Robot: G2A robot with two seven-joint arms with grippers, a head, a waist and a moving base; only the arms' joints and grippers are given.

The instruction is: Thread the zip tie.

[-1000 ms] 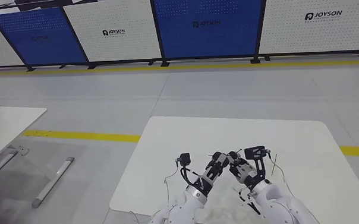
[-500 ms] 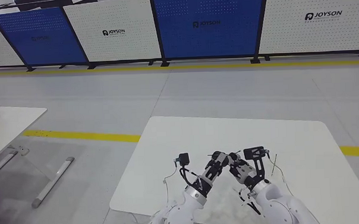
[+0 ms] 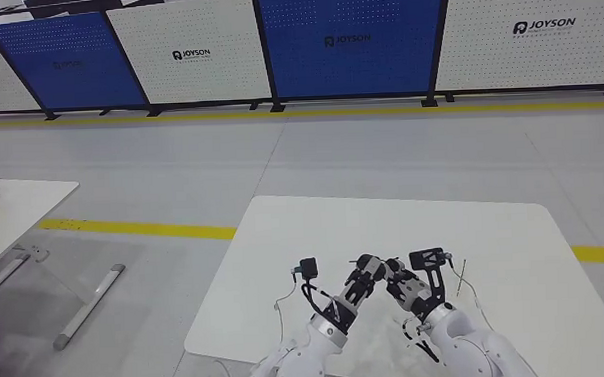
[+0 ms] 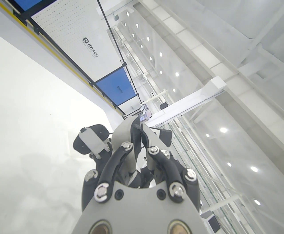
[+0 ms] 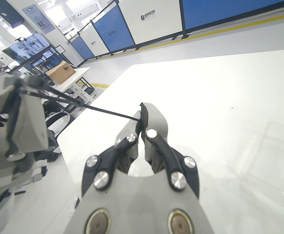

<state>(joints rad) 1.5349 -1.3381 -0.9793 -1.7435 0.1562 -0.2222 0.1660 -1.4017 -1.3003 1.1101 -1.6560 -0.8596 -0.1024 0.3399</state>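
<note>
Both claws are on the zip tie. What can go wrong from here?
1. The right claw pinches the thin zip tie only at its very tip, so the strap may slip or twist out of line.
2. The left claw sits very close to the right one in the top view, so the fingers may collide during alignment.

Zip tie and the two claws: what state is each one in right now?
zip tie, black, stretched straight in the air above the table, from one gripper to the other.
left gripper, shut on the zip tie.
right gripper, shut on the zip tie's strap.
</note>
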